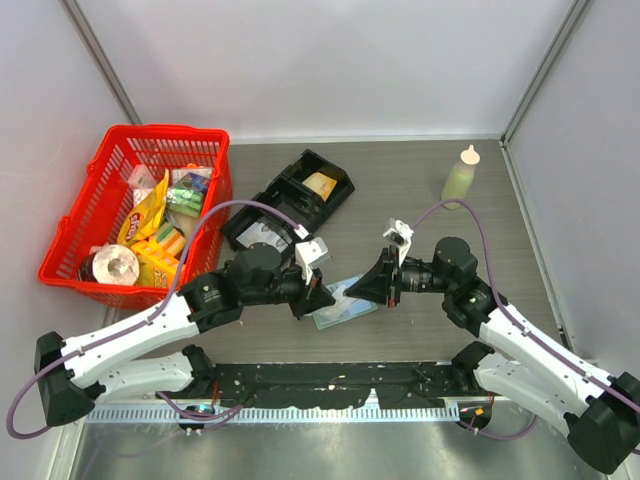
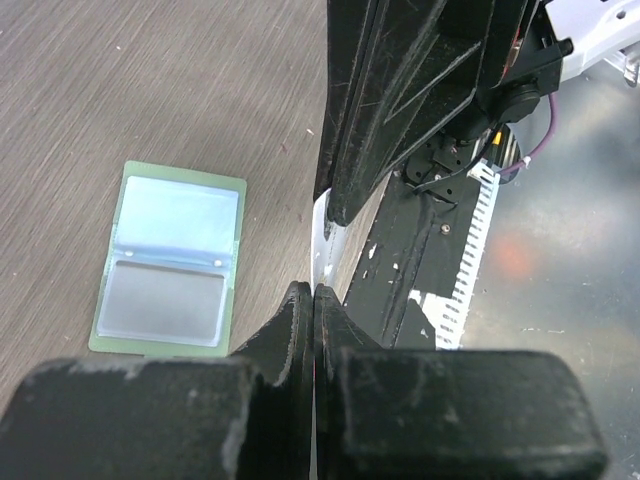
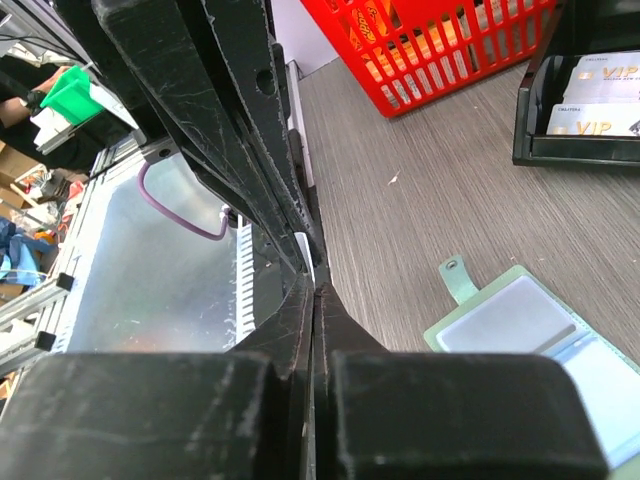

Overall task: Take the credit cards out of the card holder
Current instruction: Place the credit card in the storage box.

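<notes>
Left wrist: card holder (image 2: 170,260) open flat on table, pale blue credit card (image 2: 180,212) in one pocket; my left gripper (image 2: 313,295) pinched tight, thin white card held at its tips. Right wrist and top external show black tray (image 3: 528,105); my right gripper (image 3: 318,295) equally pinched.

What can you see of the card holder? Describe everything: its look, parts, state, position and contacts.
The card holder is a flat, pale green wallet, plastic-looking, lying open on the wood-grain table between the two arms. Inside are two clear-fronted pockets: one looks pale blue, the other grey. A small tab with a snap sticks out from one edge. In the wrist views, neither the left gripper nor the right gripper touches it. Both are shut, off to its side.
</notes>
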